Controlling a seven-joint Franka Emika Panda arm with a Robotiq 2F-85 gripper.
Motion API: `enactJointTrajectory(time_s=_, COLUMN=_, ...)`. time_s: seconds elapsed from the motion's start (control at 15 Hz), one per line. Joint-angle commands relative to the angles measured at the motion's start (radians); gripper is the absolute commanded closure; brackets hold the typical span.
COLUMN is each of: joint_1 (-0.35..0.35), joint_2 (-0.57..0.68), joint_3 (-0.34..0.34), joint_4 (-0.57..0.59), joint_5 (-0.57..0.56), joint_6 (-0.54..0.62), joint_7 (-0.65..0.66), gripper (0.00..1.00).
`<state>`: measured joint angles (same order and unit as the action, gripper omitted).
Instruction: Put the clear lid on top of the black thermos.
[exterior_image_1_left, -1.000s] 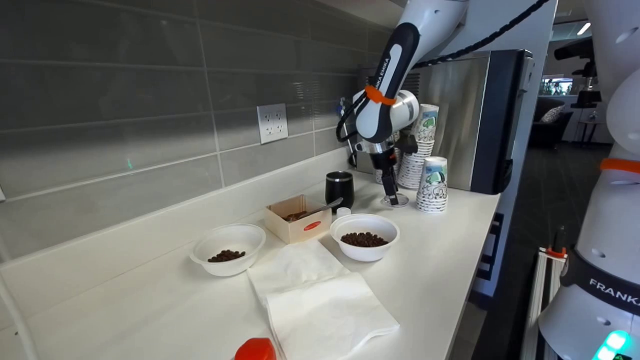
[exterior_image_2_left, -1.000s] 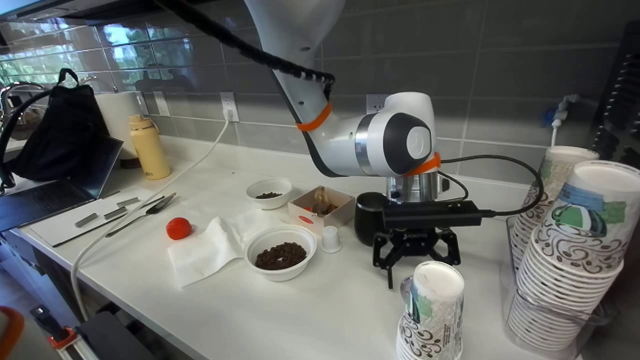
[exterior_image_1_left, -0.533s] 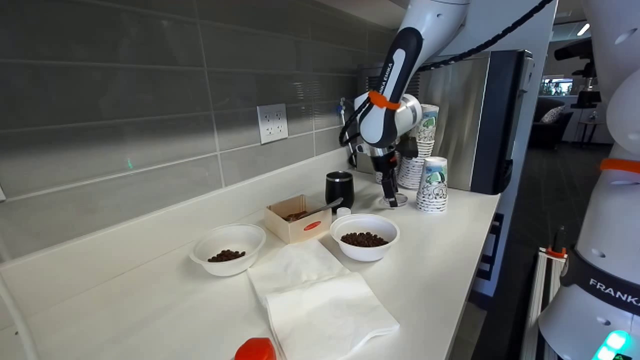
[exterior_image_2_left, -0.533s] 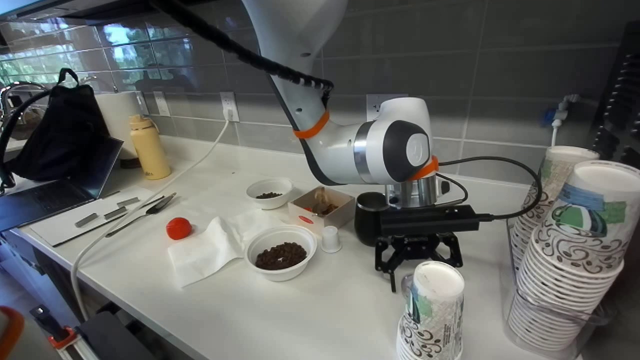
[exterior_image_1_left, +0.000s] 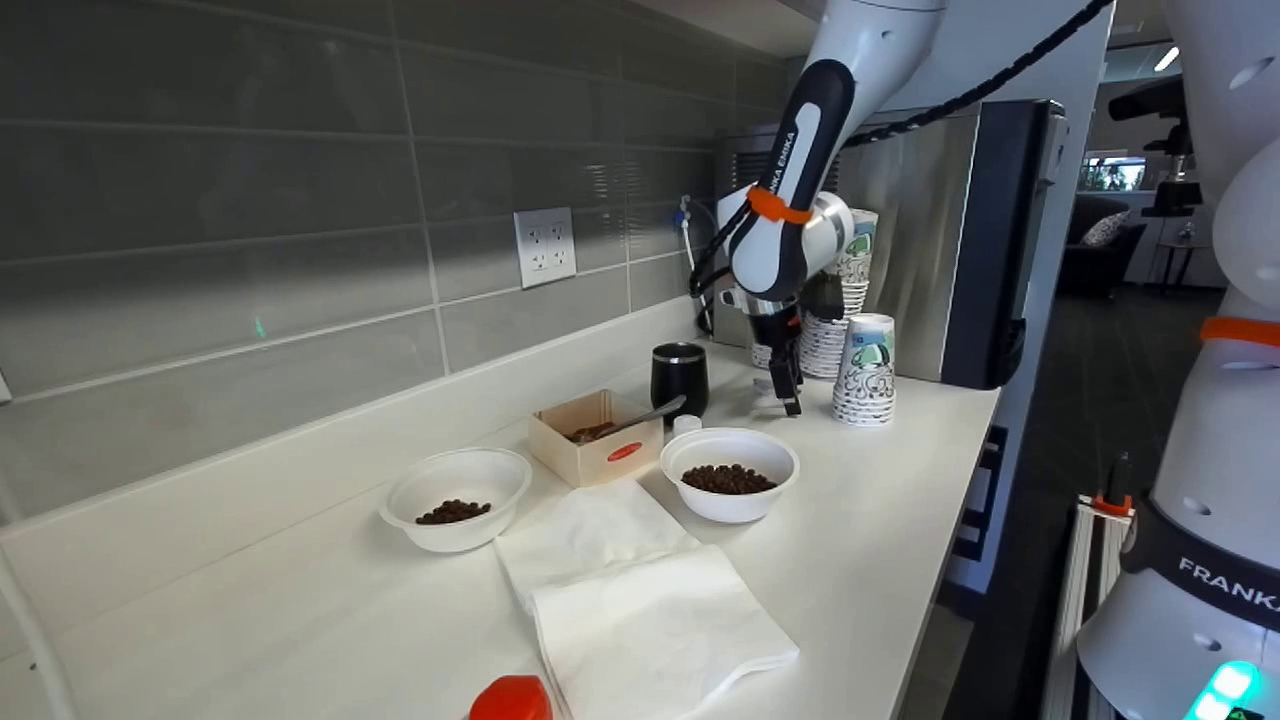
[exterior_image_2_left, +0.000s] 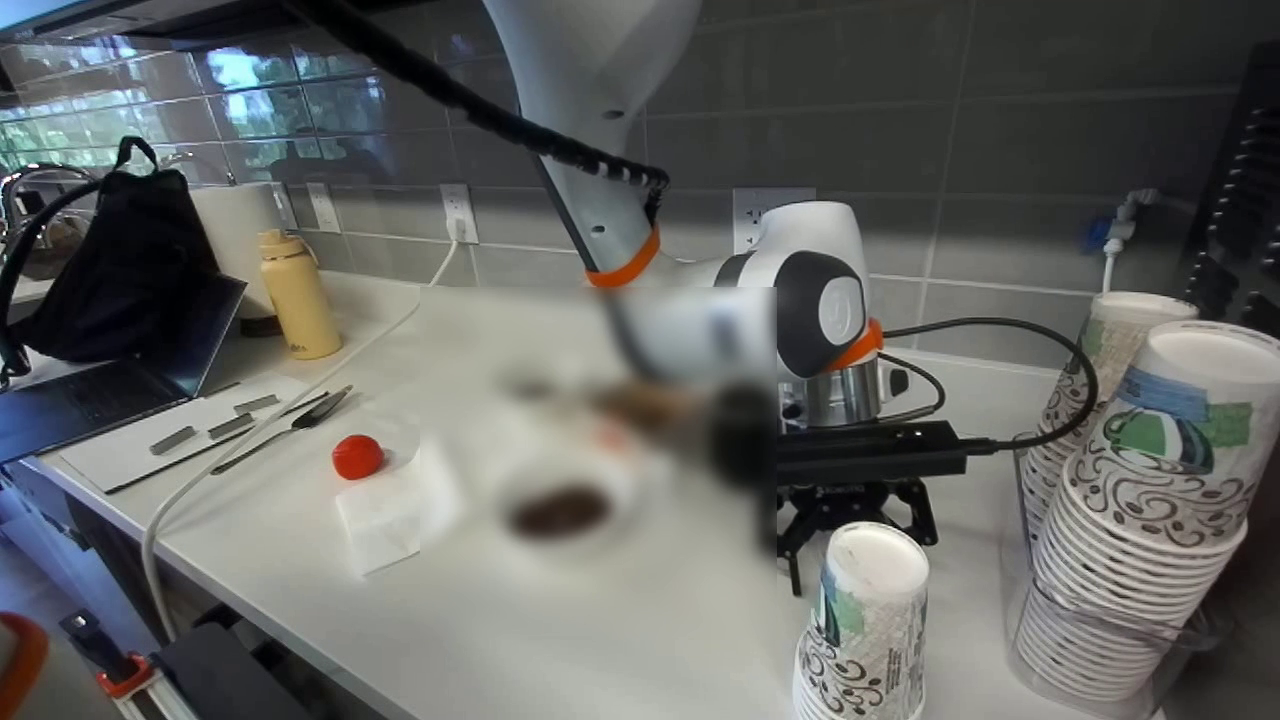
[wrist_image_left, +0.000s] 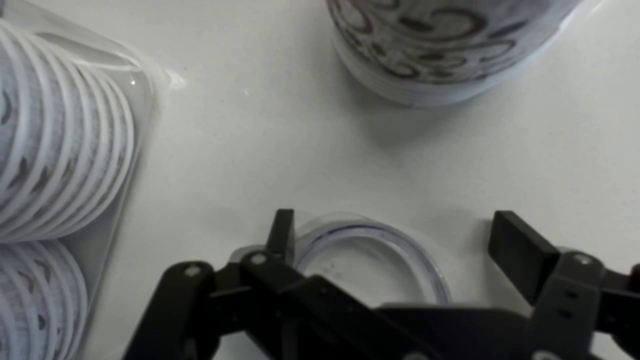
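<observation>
Over white tabletop (exterior_image_1_left: 850, 510) the pincer (wrist_image_left: 395, 232) gaped wide, clear lid (wrist_image_left: 372, 265) between, black thermos (exterior_image_1_left: 680, 379) at its nine o'clock in an exterior view.

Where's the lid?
Wrist view, bottom centre: lid lies on the counter, seen between the fingers of the open gripper, below the cup stack at the top of the frame.

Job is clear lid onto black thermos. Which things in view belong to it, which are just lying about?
Job: clear lid, black thermos, open gripper.

Lying about: white bowls, small box, white napkins, paper cup stacks, red item, yellow bottle, dark bag, laptop.
</observation>
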<state>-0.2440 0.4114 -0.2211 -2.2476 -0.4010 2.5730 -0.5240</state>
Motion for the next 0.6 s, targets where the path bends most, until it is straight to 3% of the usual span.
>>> enactJointTrajectory(time_s=0.0, joint_1=0.001, joint_2=-0.015, joint_3=-0.014, joint_4=-0.025, joint_5=-0.044, joint_6=0.046, joint_7=0.044, gripper=0.00)
enactJointTrajectory(time_s=0.53, joint_1=0.004, joint_2=-0.037, joint_3=-0.017, joint_4=-0.016, joint_5=-0.045, joint_6=0.080, joint_7=0.050, gripper=0.00)
